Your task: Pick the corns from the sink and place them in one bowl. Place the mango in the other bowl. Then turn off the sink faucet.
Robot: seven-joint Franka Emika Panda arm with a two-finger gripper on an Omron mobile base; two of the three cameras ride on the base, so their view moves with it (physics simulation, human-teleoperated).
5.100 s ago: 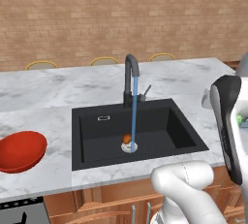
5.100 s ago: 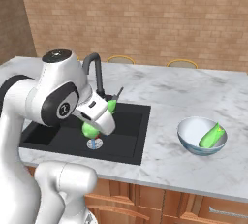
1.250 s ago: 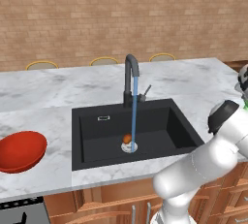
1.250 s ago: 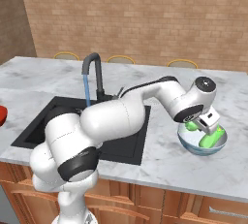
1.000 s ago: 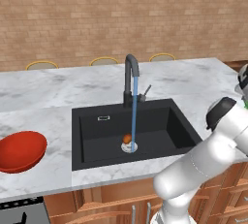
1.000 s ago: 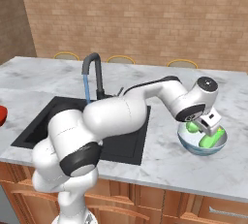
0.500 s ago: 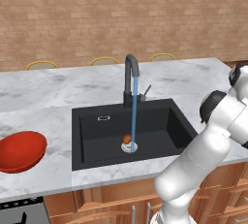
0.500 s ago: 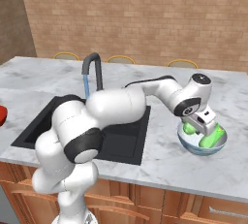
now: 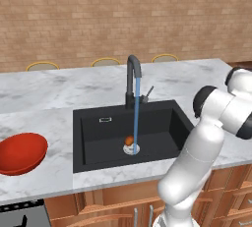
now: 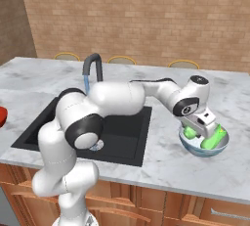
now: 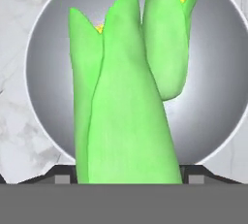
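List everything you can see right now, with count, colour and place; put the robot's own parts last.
corns: two, bright green husks with yellow kernels at the tips, both over the pale bowl; the near one sits between the tool's fingertips.
pale bowl: one, white-grey, on the marble counter right of the sink.
mango: one, orange-red, on the sink floor beside the drain.
sink: one, black basin set in the marble.
faucet: one, dark grey gooseneck, blue water stream running.
red bowl: one, glossy red, on the counter left of the sink.
counter: one, white-grey marble.
brick wall: one, tan, behind the counter.
arm: one, white, reaching over to the pale bowl.
tool: one, at the pale bowl, with a corn.
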